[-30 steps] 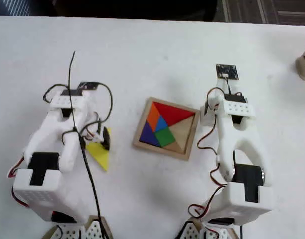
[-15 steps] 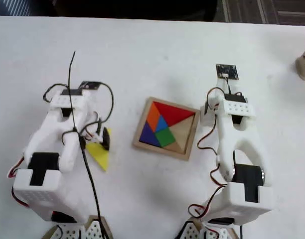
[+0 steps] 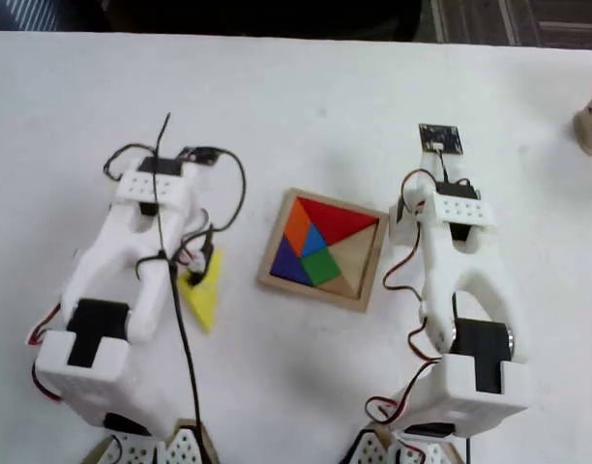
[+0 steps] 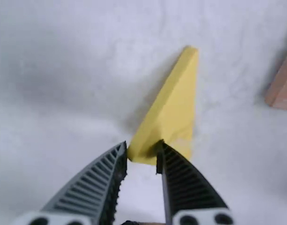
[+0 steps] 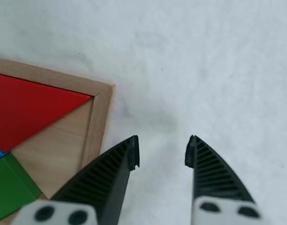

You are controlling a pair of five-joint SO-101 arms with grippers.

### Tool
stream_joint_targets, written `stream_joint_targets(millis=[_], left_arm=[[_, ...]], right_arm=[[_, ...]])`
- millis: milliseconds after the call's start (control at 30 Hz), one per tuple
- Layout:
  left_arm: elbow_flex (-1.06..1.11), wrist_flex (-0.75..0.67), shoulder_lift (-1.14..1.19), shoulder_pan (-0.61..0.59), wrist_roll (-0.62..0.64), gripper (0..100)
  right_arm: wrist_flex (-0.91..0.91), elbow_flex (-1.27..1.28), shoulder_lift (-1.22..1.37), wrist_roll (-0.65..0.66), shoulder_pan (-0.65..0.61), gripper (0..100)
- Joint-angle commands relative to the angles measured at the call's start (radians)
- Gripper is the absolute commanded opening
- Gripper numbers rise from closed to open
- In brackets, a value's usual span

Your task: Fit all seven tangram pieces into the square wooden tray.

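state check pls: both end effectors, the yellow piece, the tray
left end effector: shut on a corner of the yellow triangle
yellow triangle: held, outside the wooden tray
right end effector: open, empty, beside a corner of the wooden tray
wooden tray: partly filled, with a bare wood gap on the side toward the right arm

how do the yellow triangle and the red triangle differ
The yellow triangle is outside the tray; the red triangle sits inside it. The left tool grips the yellow triangle at one corner; nothing touches the red triangle. Both are flat triangular pieces.
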Motion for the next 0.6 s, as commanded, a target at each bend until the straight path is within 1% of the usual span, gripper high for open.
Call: stream_joint_targets(millis=[0, 167, 333, 567], left_arm=[[0.0, 0.028, 0.021, 0.113, 0.002, 4], [-0.005, 0.044, 0.021, 0.199, 0.002, 4], [-0.025, 0.057, 0.021, 0.237, 0.0, 4], [-0.115, 0.173, 0.021, 0.294, -0.006, 4]], right_arm=[[-0.018, -0.049, -0.016, 0.009, 0.001, 16.3], [-0.019, -0.049, -0.016, 0.009, 0.001, 16.3], [-0.019, -0.049, -0.016, 0.009, 0.001, 16.3], [-0.03, -0.049, -0.016, 0.009, 0.001, 16.3]])
